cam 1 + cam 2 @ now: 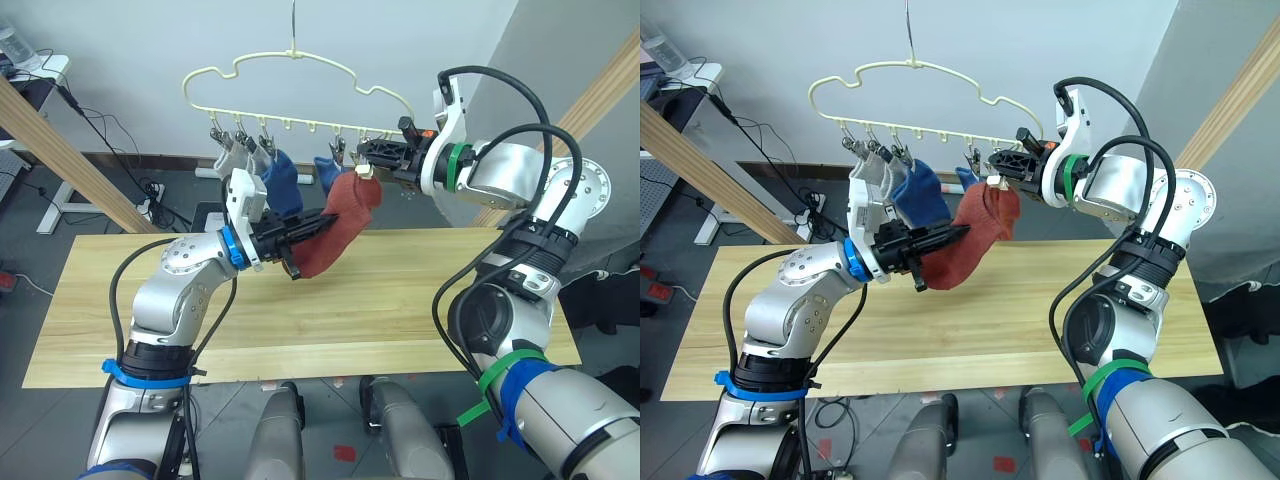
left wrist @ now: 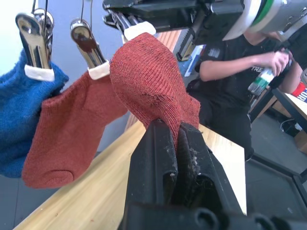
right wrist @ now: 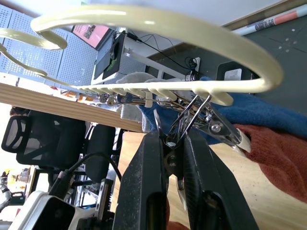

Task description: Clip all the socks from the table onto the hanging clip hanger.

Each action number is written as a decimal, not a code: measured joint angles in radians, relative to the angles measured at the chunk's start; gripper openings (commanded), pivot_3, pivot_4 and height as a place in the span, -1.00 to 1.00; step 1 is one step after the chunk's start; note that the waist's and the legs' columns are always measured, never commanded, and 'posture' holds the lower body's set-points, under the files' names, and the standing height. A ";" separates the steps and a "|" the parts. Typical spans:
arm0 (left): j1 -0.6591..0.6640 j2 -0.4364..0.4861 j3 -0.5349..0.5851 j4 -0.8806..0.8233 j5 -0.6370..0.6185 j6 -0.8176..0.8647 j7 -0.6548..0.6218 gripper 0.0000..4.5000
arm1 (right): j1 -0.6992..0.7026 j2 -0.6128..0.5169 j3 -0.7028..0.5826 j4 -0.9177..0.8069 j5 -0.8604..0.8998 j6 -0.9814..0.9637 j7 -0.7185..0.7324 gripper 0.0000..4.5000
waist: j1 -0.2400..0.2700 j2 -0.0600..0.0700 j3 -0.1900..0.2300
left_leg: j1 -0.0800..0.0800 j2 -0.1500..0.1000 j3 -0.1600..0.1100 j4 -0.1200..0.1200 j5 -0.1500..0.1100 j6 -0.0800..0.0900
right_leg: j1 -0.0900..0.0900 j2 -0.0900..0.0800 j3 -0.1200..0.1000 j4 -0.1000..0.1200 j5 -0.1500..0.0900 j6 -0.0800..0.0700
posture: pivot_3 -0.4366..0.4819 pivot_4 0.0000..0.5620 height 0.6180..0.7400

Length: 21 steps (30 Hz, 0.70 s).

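The pale yellow clip hanger hangs above the far edge of the table. My left gripper is shut on a rust-red sock and holds it up under the hanger's right end. My right gripper is shut on a metal clip at the top edge of that sock. A second rust-red sock hangs clipped beside it. Blue socks and light grey socks hang from clips further left.
Square wooden beams slant up at the left and the right of the table. A seated person in a black shirt is beyond the table's end. Cables and a power strip lie on the floor behind.
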 measured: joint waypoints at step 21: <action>-0.005 -0.010 -0.008 0.019 0.012 -0.001 -0.019 -0.99 | -0.001 0.028 -0.040 0.002 0.033 0.000 -0.063 -0.92 | -0.001 0.000 0.000 | 0.000 0.000 0.000 0.000 0.000 0.000 | 0.000 0.000 0.000 0.000 0.000 0.000 | -0.11 0.10 1.00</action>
